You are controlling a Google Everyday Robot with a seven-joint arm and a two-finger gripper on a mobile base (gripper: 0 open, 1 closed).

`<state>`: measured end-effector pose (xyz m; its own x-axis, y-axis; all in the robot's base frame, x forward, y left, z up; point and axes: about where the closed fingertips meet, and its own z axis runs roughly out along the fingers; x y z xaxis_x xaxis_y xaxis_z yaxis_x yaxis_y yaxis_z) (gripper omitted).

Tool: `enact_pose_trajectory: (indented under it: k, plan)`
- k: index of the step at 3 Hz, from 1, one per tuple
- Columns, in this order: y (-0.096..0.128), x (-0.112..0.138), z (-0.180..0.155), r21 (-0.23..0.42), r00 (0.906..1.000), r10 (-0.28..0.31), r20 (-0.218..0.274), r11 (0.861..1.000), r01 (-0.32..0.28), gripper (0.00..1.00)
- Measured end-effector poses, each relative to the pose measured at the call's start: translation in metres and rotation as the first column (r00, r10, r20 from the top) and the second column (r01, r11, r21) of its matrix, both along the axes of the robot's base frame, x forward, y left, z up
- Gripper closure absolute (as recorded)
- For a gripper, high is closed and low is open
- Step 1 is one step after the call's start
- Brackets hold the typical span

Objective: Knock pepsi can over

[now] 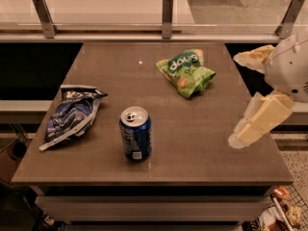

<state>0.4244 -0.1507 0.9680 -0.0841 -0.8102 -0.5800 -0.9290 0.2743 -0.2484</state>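
The pepsi can (135,134) is dark blue with a silver top and pull tab. It stands upright near the front of the brown table (202,143), left of centre. My gripper (236,99) hangs over the table's right edge, well to the right of the can and apart from it. Its two cream fingers (262,119) are spread wide, with nothing between them.
A dark blue-and-white chip bag (72,114) lies at the left edge of the table. A green snack bag (185,71) lies at the back, right of centre. A glass rail with metal posts (167,13) runs behind the table.
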Motion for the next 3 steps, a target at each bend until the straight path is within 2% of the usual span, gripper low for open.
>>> enact_pose_trajectory:
  k: [1,2,3]
  plan:
    - [0.049,0.006,-0.004,0.167,0.9972,0.070,0.026,0.983,-0.074,0.00]
    - [0.106,0.018,-0.013,0.329,0.9885,0.145,0.043,0.932,-0.151,0.00]
    - [0.149,0.027,-0.030,0.462,0.9815,0.182,0.059,0.866,-0.189,0.00]
